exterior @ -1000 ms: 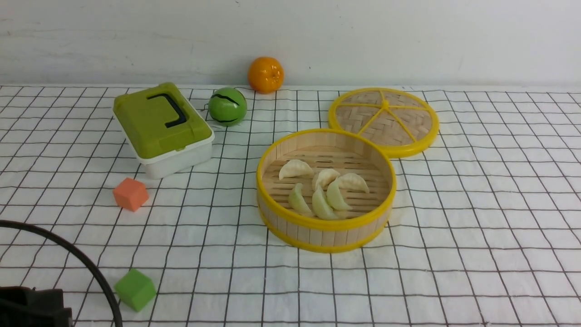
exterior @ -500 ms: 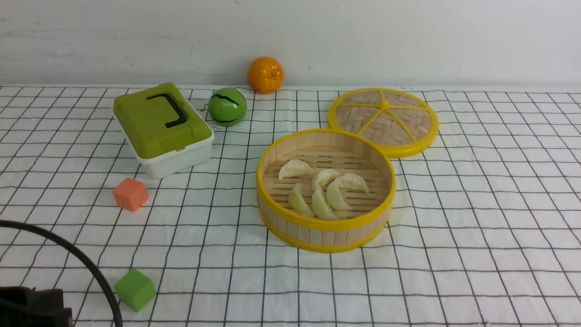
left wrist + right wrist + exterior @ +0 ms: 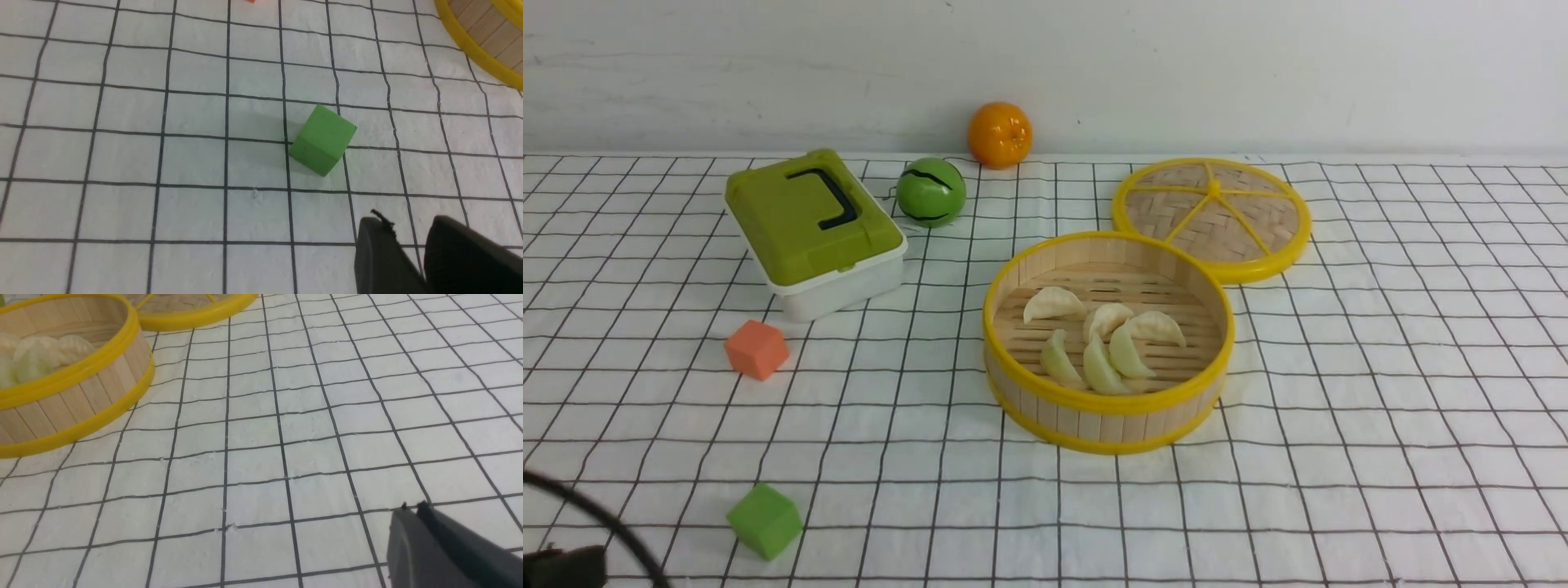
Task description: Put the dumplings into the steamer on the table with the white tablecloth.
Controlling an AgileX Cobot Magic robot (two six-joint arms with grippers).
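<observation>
While the pale crescent dumplings [image 3: 1104,343] lay inside the round bamboo steamer [image 3: 1107,412] at centre, the left gripper [image 3: 408,249] stood slightly parted and empty, the right gripper [image 3: 410,516] closed. Any careless sweep might have nudged the nearby green foam cube [image 3: 322,139].

No text, label, brand, number or sign can be read on anything in these views.

left end effector [image 3: 408,249]: matte black fingers | right end effector [image 3: 412,514]: black | cable [image 3: 596,514]: black
</observation>
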